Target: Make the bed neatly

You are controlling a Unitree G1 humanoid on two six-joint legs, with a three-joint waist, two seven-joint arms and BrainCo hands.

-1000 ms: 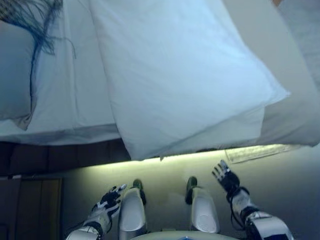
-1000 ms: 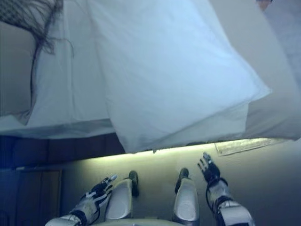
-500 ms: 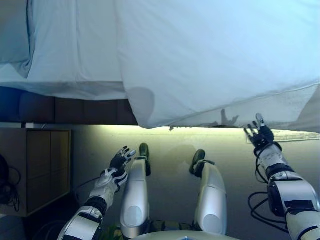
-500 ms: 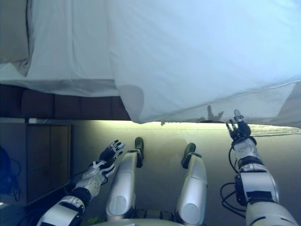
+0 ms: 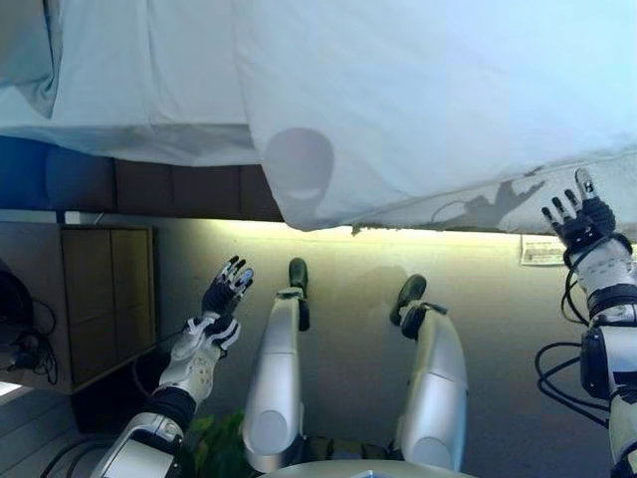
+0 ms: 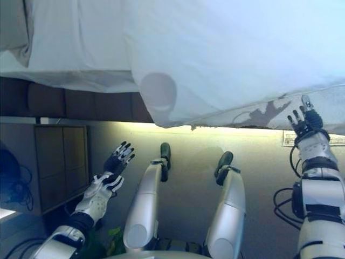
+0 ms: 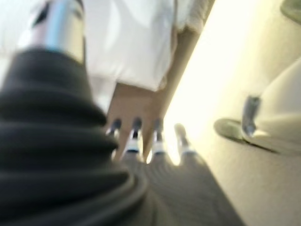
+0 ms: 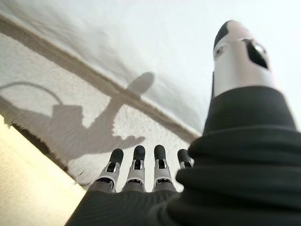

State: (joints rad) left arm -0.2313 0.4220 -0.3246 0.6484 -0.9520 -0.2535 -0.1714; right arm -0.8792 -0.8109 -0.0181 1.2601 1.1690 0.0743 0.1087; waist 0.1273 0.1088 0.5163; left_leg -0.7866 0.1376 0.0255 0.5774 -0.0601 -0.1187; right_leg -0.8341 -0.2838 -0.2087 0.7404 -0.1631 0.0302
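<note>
Item: bed (image 5: 189, 184), its near edge running across the top of my head views, dark base panels showing beneath it towards my left.

Item: white duvet (image 5: 428, 100), lying over the bed and overhanging the near edge; one corner droops below the edge near the middle, and a textured band of mattress side (image 6: 253, 116) shows under it towards my right. A second layer of white bedding (image 5: 149, 80) lies flat at my left end, with a grey pillow (image 5: 25, 50) at the far left corner.

Item: my right hand (image 6: 304, 121), raised just beside the duvet's lower hem, fingers straight and spread, holding nothing; not yet touching cloth, as far as I can judge.

Item: my left hand (image 5: 224, 291), low and well apart from the bed, fingers spread, empty.

Item: wooden cabinet (image 5: 105, 299), on the floor beside the bed at my left.

Risks: closing on the hem from below may catch the mattress side rather than the duvet. A one-handed pull would probably skew the cover, since my left hand stands too far off to share the load.
</note>
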